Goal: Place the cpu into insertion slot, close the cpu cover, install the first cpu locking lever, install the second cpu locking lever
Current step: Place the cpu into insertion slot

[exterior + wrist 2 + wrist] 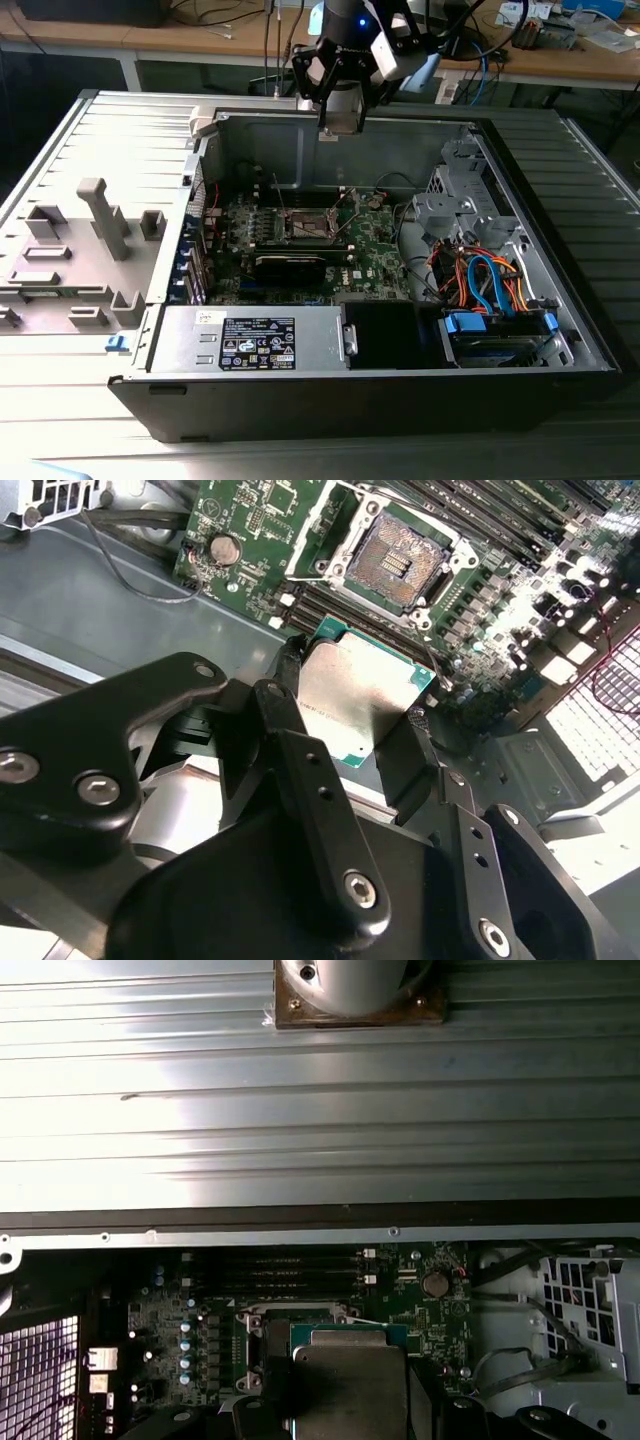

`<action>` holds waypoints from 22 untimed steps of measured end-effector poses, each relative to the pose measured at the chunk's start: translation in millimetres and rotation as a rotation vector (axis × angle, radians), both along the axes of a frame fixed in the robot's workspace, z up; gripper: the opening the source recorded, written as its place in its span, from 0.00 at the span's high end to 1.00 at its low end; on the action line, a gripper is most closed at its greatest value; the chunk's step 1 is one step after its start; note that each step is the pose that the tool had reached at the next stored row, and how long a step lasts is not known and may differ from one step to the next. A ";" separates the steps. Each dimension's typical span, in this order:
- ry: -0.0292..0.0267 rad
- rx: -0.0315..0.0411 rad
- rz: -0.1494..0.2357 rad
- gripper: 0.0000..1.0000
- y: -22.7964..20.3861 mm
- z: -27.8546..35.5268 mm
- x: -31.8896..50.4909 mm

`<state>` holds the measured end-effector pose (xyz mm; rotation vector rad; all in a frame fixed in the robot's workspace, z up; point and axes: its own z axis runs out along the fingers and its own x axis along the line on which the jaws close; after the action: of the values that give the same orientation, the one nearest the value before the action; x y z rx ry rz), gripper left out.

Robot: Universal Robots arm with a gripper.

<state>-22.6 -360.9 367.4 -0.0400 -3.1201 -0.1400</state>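
Note:
My gripper (340, 122) hangs above the back wall of the open computer case, shut on the cpu (365, 680). The cpu is a flat square chip with a grey metal top and a green edge, clamped between the two black fingers (288, 695). In the first wrist view the cpu (350, 1385) hides part of the socket beneath it. The insertion slot (395, 565) lies below on the green motherboard (375, 250) with its dark contact field exposed. Its silver cpu cover (318, 535) stands swung open at one edge. In the exterior view the slot (312, 226) is in front of and below the gripper.
A long black block (290, 266) lies just in front of the slot. The power supply (250, 340) fills the left part of the case's front. Blue and orange cables (490, 285) and a drive cage are at the exterior view's right. A grey fixture (100, 225) stands outside at the left.

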 end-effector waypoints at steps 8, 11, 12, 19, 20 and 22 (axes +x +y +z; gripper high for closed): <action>0.0001 -0.0001 0.000 0.45 -1.5 -2.0 -0.1; 0.0001 0.0000 0.000 0.45 -1.5 -2.4 -0.1; 0.0001 -0.0001 0.000 0.45 -1.5 -2.5 -0.1; 0.0000 -0.0004 0.000 0.45 -3.0 -5.7 0.0; 0.0000 -0.0006 0.000 0.45 -3.4 -5.8 -0.1; 0.0000 -0.0006 0.000 0.45 -3.9 -6.2 -0.1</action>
<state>-22.6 -364.8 361.3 -0.0401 -3.1201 -0.1391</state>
